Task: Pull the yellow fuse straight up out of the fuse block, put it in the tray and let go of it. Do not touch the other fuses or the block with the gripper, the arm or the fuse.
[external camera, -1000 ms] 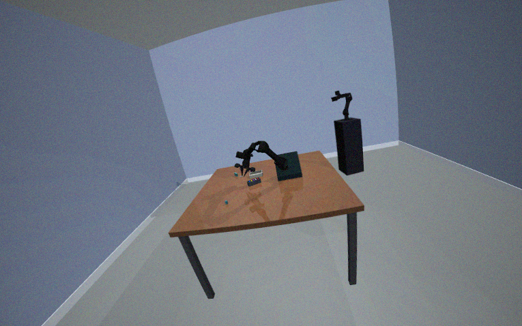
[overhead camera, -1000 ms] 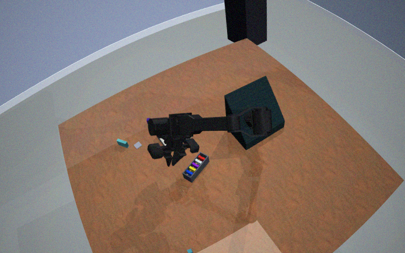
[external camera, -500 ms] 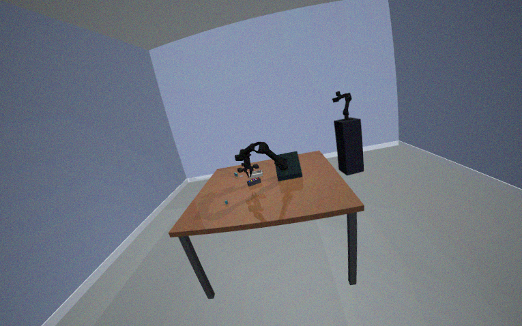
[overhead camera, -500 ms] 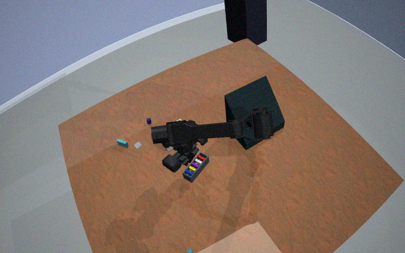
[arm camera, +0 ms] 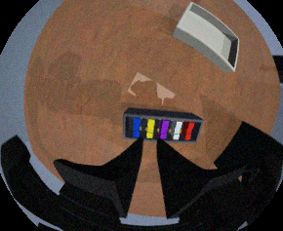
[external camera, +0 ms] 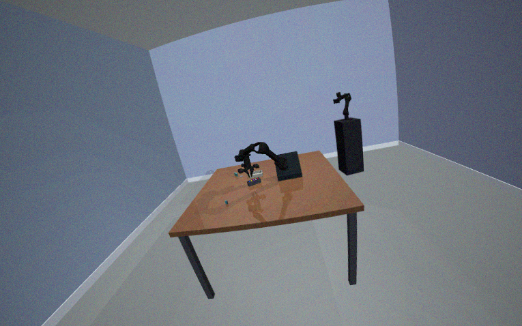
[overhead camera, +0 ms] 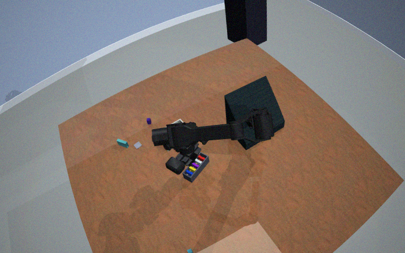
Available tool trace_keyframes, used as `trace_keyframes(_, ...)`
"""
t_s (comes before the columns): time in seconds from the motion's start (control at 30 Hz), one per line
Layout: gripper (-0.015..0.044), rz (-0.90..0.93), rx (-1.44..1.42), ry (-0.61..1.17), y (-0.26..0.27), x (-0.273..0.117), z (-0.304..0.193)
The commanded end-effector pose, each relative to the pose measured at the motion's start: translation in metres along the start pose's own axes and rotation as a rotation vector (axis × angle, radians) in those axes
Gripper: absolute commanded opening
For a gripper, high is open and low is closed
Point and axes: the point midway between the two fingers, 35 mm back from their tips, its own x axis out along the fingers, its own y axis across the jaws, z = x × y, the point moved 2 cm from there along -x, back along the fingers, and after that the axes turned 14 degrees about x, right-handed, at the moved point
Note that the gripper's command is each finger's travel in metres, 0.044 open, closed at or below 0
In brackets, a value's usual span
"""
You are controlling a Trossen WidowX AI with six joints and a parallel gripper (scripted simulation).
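Beyond wrist view, purple block [overhead camera: 149, 120].

A brown table [overhead camera: 291, 156] [external camera: 279, 202] is surrounded by grey floor [overhead camera: 34, 151] [external camera: 275, 259]; its near corners are supported by dark legs [external camera: 196, 267].

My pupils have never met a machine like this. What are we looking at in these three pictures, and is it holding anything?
The machine is a single jointed black arm ending in a two-fingered gripper. The first picture looks down from above; the second shows the whole table from across the room; the third comes from a camera near the gripper.

On the table stands a dark fuse block with five fuses in a row: blue, yellow, purple, white and red. A pale tray, mostly hidden from above, and a few small coloured pieces lie around.

Nothing is held: the fingers stand slightly apart, with the yellow fuse seated in the block.
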Motion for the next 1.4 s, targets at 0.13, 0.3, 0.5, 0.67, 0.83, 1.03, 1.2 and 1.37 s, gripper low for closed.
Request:
trace_keyframes(0.13,0.0074,-0.005,-0.003,-0.004,-0.001,0.009,0.0)
trace_keyframes(0.3,0.0074,-0.005,-0.003,-0.004,-0.001,0.013,0.0)
trace_keyframes(0.5,0.0074,-0.005,-0.003,-0.003,-0.001,0.019,0.0)
trace_keyframes(0.67,0.0074,-0.005,-0.003,-0.003,-0.001,0.024,0.0)
trace_keyframes(0.83,0.0074,-0.005,-0.003,-0.002,-0.002,0.028,-0.001)
trace_keyframes(1.03,0.0074,-0.005,-0.003,-0.002,-0.002,0.028,-0.001)
trace_keyframes(1.2,0.0074,-0.005,-0.003,-0.002,-0.002,0.028,-0.001)
trace_keyframes(1.37,0.0074,-0.005,-0.003,-0.002,-0.002,0.031,-0.001)
